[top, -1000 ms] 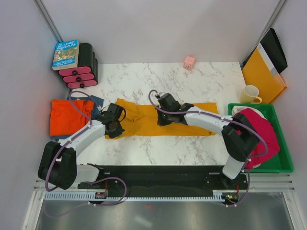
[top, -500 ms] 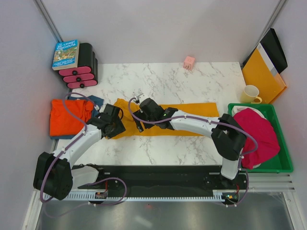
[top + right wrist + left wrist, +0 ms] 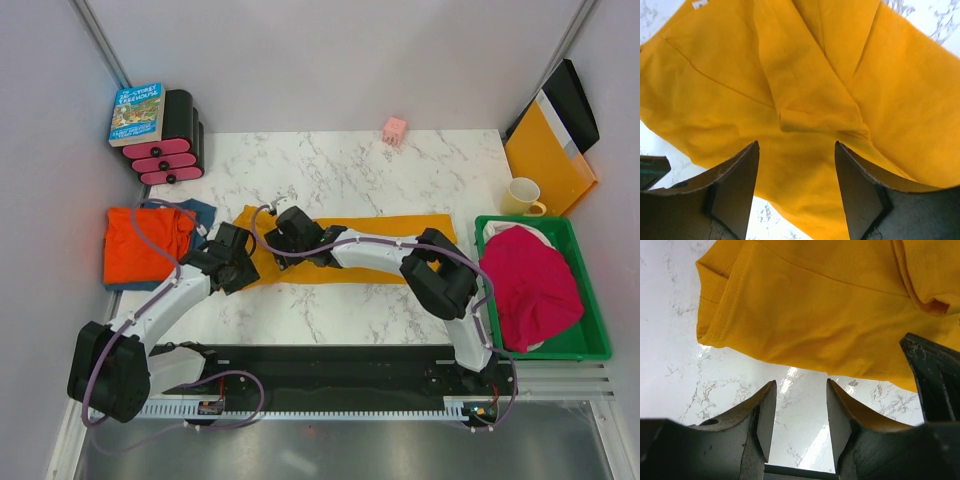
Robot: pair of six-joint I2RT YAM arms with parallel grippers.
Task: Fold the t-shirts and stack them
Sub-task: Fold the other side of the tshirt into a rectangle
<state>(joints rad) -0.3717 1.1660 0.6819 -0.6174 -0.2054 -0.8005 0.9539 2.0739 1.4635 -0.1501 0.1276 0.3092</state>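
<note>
Mustard-yellow t-shirt (image 3: 400, 226) lies in a long band across the middle of the marble table (image 3: 330, 165). Left gripper (image 3: 799, 390) hovers at its left end, fingers apart over bare marble, gripping nothing. Right gripper (image 3: 796, 150) hangs above the cloth, fingers wide, empty too. Far left, the red-orange t-shirt (image 3: 138, 245) sits on the dusty blue t-shirt (image 3: 203, 210). The magenta-pink t-shirt (image 3: 530, 285) fills the green bin (image 3: 595, 345), lower right.

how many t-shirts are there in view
5: a mustard-yellow shirt spread in the middle, a red-orange shirt at the left, a blue shirt peeking from under it, a magenta shirt in the green bin at right, and a white shirt peeking from under that. More may lie hidden beneath that one.
</note>
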